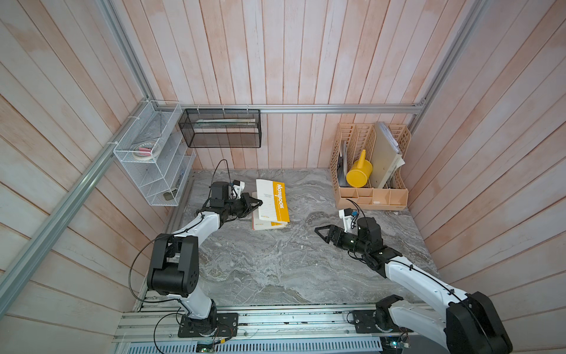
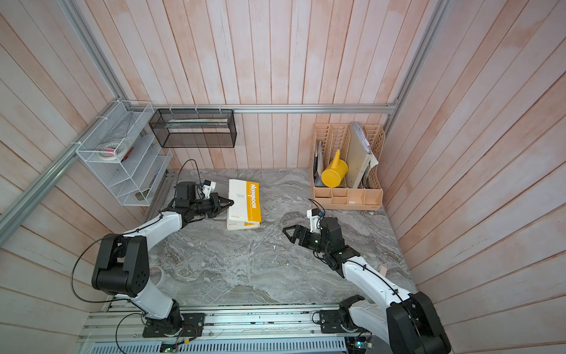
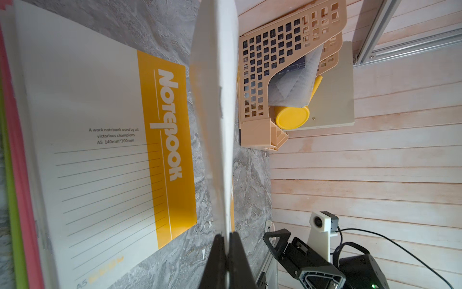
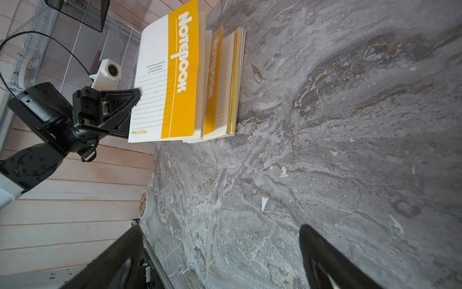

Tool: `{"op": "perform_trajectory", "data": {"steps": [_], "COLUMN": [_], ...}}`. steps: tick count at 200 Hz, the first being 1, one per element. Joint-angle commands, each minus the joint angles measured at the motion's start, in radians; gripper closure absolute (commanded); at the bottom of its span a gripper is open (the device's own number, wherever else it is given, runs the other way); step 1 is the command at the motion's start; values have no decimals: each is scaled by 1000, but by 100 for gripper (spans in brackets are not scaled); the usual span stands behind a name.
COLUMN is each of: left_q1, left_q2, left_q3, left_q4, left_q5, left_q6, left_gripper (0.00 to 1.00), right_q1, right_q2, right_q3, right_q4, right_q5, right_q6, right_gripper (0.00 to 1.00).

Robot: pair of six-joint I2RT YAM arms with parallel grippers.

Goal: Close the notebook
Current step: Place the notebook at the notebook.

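Most of the lower frame in both top views is a grey marbled worktop. The notebook lies on it just below the middle of the frame, a little left of centre. It is well apart from the right gripper at centre right.

Its long axis runs up and down the frame, leaning slightly. The orange title band and the open edge are on its right-hand side, and the lettering runs along the same axis. The cover is lifted off the pages and slants. A second face with the same print shows beneath it in the right wrist view. I cannot tell whether that is an inner leaf or another book.

The left gripper is clenched on the cover's spine-side long edge, about midway along it. In the left wrist view the cover runs edge-on out of the pinched fingertips. The right gripper is released, its fingers wide apart over bare worktop and holding nothing.

The book looks light, and the cover looks like thin card that bends readily. A pinch at mid-edge should spread the load best, while a corner hold would likely twist it. The stone looks smooth, so the book may slide if pushed sideways rather than swung about its spine.
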Motion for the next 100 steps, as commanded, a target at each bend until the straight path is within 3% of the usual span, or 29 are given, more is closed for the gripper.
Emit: {"op": "perform_trajectory", "data": {"steps": [1, 100], "left_q1": [15, 44], "left_q2": [29, 119], "left_q3": [47, 76], "left_q4": [4, 4], "left_q5": [37, 36], "left_q6": [18, 42], "left_gripper": [100, 100], "right_q1": [13, 18], "right_q2": [12, 31], "right_q3": [8, -7], "right_q4": [37, 47], "right_q5": [20, 22], "right_q6": [9, 10], "right_gripper": [2, 2]}}
